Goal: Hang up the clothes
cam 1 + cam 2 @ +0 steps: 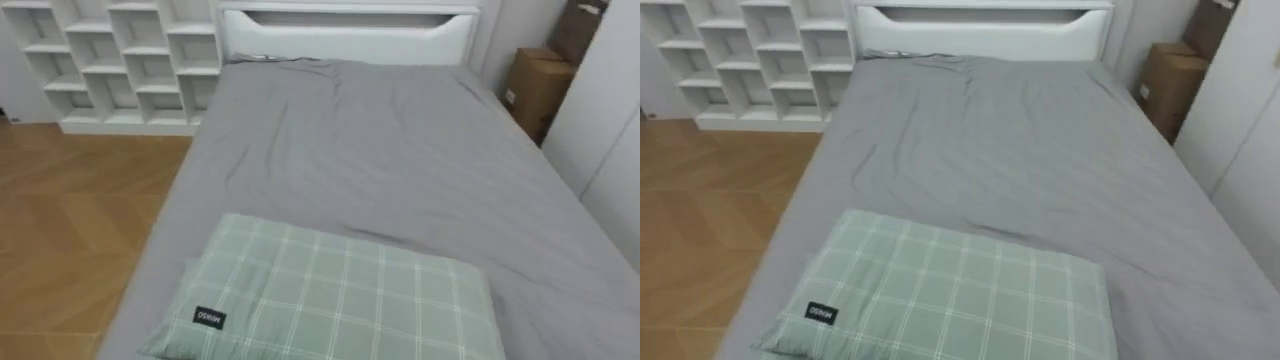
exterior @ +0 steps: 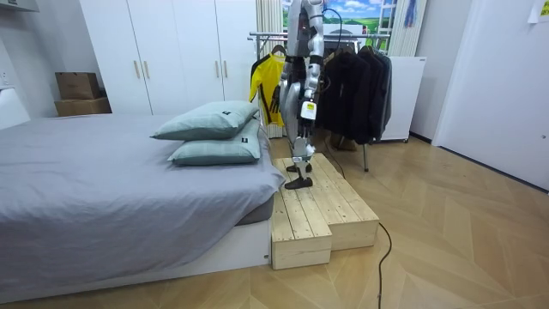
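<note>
- Position: the robot stands upright on a wooden platform (image 2: 322, 210) at the end of the bed (image 1: 400, 170), facing along the mattress.
- Left hand (image 2: 306, 112): it hangs at the robot's side in the room view. I cannot tell whether its fingers are spread or closed, and nothing is seen in it.
- Task items: a yellow garment (image 2: 262, 90) and several dark garments (image 2: 356, 90) hang on the clothes rack (image 2: 262, 36), which stands at the robot's 3 o'clock, to its right.
- Bed: it is covered by a grey sheet with light creases. A checked green pillow (image 1: 330, 300) lies at 6 o'clock in the eye views. The room view shows it resting on a second pillow (image 2: 219, 153).
- Headboard (image 1: 345, 35): white, at 12 o'clock in the eye views.
- Shelf unit (image 1: 120, 60): white with open compartments, at 10 o'clock, beside the bed.
- Cardboard box (image 1: 535, 90): at 2 o'clock, near the bed's far corner.
- Wardrobe (image 2: 171, 51): white, on the far side of the bed in the room view.
</note>
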Robot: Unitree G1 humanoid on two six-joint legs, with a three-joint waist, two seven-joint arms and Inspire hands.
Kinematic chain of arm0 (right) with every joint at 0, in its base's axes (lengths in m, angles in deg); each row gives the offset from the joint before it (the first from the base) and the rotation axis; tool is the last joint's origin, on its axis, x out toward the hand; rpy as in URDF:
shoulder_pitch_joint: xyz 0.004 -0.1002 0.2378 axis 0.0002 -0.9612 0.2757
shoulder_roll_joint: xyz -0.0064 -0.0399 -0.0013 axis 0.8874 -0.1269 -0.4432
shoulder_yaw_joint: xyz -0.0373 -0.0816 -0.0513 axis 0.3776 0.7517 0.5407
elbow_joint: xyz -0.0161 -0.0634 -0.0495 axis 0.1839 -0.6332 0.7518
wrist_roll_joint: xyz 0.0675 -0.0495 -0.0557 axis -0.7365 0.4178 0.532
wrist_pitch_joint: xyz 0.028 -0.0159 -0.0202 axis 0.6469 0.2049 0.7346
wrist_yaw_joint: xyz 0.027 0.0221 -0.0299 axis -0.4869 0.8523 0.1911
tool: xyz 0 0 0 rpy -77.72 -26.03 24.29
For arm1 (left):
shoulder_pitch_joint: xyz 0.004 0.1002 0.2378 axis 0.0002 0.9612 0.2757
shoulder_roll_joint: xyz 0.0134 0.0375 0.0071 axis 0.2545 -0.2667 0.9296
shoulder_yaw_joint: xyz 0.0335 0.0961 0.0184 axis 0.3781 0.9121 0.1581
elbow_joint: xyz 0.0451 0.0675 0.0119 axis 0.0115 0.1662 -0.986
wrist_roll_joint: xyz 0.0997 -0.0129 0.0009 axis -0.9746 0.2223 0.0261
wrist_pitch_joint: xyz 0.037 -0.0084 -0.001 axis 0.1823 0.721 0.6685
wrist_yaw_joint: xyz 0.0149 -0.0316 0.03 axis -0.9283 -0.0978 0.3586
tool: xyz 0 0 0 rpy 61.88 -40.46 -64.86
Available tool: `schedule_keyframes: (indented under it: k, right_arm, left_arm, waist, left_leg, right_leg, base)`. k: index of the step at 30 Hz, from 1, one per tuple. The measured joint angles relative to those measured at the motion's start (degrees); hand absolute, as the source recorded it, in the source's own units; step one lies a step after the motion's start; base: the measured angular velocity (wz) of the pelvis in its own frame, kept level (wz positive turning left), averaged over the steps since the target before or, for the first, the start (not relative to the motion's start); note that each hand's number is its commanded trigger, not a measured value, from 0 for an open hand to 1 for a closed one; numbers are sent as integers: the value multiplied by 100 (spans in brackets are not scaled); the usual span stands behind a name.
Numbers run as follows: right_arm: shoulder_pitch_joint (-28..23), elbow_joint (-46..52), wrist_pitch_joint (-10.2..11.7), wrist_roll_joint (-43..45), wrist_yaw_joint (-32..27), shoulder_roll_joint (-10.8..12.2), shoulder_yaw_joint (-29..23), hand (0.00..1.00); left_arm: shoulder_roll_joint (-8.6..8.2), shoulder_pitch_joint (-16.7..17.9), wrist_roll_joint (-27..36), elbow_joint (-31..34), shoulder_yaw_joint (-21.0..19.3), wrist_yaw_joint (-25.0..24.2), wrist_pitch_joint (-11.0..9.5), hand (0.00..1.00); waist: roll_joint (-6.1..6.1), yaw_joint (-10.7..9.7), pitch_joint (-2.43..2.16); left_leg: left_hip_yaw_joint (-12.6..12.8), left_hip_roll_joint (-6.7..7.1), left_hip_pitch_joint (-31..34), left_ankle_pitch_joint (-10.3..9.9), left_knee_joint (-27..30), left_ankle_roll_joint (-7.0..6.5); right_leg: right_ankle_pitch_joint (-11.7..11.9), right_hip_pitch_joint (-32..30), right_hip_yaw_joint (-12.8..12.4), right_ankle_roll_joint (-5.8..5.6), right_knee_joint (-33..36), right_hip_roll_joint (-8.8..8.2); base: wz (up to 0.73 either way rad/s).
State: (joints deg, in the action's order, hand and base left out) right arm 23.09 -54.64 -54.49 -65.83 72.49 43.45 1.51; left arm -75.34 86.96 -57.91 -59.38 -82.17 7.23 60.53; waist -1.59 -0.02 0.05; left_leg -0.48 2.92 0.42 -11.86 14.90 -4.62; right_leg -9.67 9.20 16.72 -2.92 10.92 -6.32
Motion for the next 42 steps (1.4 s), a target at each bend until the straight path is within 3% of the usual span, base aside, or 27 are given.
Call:
schedule_keyframes:
  k: [5,7,11,18,31,36,38,42]
  right_arm:
    - [117,-10,5,69,22,41,56,0]
    - [126,-4,22,65,45,40,218,0]
    - [104,-5,22,13,67,52,307,0]
    - [94,-15,28,-44,81,35,464,0]
    - [32,-36,28,-355,77,42,472,0]
    - [34,-36,28,-355,67,43,477,0]
    - [34,-27,28,-355,56,43,491,0]
    - [35,-12,34,-365,32,42,570,0]
  left_arm:
    - [-27,10,-31,11,2,159,-3,0]
    - [-28,-10,-24,20,41,214,-3,0]
    - [-50,-88,-26,218,84,272,-19,0]
    - [-57,-332,-28,235,236,278,-37,0]
    - [-166,-278,-25,224,235,279,-40,0]
    - [-169,-275,-26,224,284,279,-40,0]
    - [-176,-280,-27,227,356,279,-41,0]
    - [-170,-264,-23,226,455,279,-41,0]
  waist:
    - [-40,84,30]
    - [-39,74,53]
    - [-45,62,75]
    - [6,49,62]
    - [17,45,53]
    - [14,38,21]
    - [15,37,-3]
    - [5,46,-6]
  left_leg:
    - [-231,167,125,48,33,8]
    - [-311,189,154,55,69,20]
    - [-482,186,207,89,75,85]
    - [-456,160,262,134,80,153]
    - [-329,115,197,138,79,161]
    - [-289,67,254,177,80,214]
    - [-266,59,289,206,81,238]
    - [-189,59,296,236,83,249]
  right_leg:
    - [-44,104,-27,-71,-207,-30]
    - [-67,146,-31,-109,-237,-24]
    - [-70,165,-275,-112,-250,44]
    - [-75,164,-384,-117,-331,84]
    - [-77,147,-565,-120,-322,88]
    - [-77,71,-560,-120,-320,124]
    - [-98,38,-558,-93,-329,134]
    - [-213,12,-598,10,-330,121]
  base:
    - [28]
    - [25]
    - [23]
    - [1]
    - [-8]
    - [-5]
    - [0]
    - [-6]
